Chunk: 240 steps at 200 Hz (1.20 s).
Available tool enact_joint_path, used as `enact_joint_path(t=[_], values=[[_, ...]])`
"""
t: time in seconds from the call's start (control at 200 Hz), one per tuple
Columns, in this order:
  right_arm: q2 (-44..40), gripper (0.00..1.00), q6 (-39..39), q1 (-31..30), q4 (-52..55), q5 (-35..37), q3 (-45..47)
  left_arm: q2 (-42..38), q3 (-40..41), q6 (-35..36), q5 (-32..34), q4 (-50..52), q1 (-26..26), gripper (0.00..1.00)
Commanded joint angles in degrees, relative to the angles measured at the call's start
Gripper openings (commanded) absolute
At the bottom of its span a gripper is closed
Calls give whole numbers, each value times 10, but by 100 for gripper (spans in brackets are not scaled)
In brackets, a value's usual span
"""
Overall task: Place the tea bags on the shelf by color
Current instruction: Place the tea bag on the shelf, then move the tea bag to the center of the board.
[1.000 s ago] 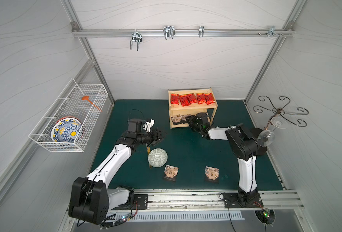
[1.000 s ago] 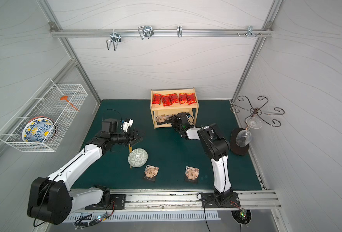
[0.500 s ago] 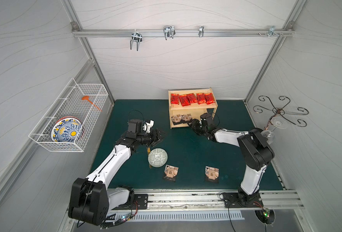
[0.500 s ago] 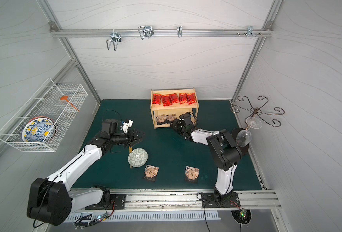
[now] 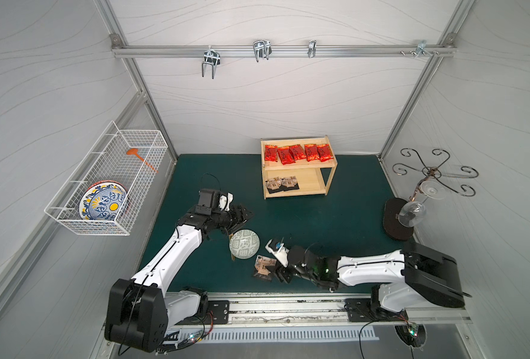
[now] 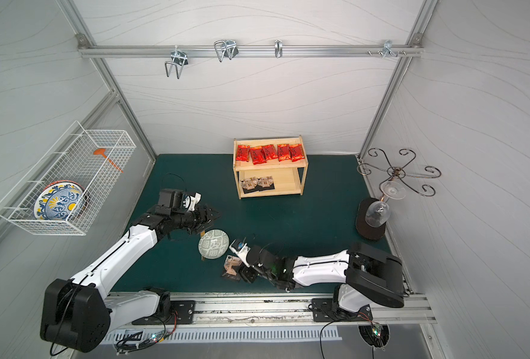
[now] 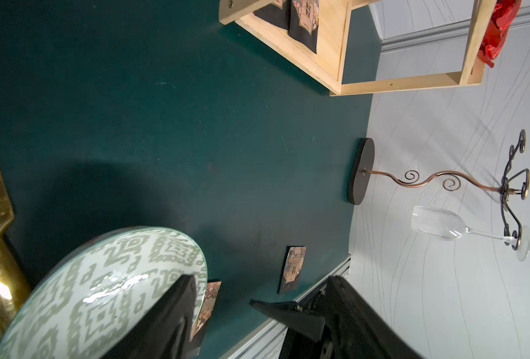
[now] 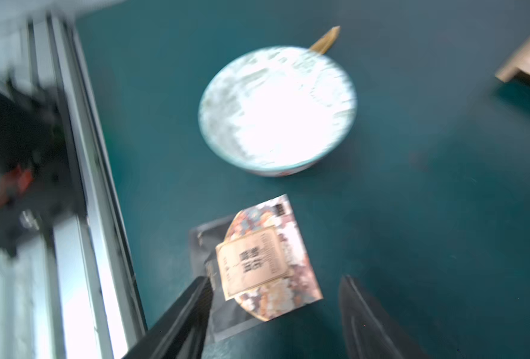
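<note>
Both left tool (image 5: pixel 244 214) and right tool (image 8: pixel 276 277) gape; black-edged, tan-patterned tea bag (image 8: pixel 253 261) lies flat.

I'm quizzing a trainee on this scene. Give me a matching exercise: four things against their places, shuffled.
Things
1. red tea bags
2. patterned plate
3. wine glass
4. green-patterned bowl

Places
A. hanging from the metal stand
B. on the green mat
C. top tier of the shelf
D. in the wire basket

Pairs: 1-C, 2-D, 3-A, 4-B
</note>
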<state>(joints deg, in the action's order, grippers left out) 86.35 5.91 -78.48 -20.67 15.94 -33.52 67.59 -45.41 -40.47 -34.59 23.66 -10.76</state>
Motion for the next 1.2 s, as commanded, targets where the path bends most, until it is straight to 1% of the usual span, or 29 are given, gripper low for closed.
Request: enact_joint_path(t=[0.0,0.045,0.085,0.16,0.225,0.475,0.69,0.965,1.195], values=[[50,78,-97,-52,-18,87,-30,-8,-6,10,16,-3,3,72],[75,82,-109,-67,-22,105,-43,-8,-5,10,16,-2,3,72],[93,83,-116,-71,-25,107,-52,-7,-4,10,16,-2,3,72],[121,85,-118,-72,-30,106,-66,-7,-2,11,15,-2,3,72],[142,87,-122,-69,-37,119,-75,-7,-2,12,14,-1,3,72],[171,87,-111,-41,-37,125,-86,-6,1,17,8,-3,4,72],[150,87,-98,-13,-25,145,-60,1,4,13,-3,-12,4,72],[91,87,-84,25,-2,161,-16,9,8,4,-14,-27,3,72],[44,88,-51,67,7,149,20,18,19,-8,-28,-48,2,72]])
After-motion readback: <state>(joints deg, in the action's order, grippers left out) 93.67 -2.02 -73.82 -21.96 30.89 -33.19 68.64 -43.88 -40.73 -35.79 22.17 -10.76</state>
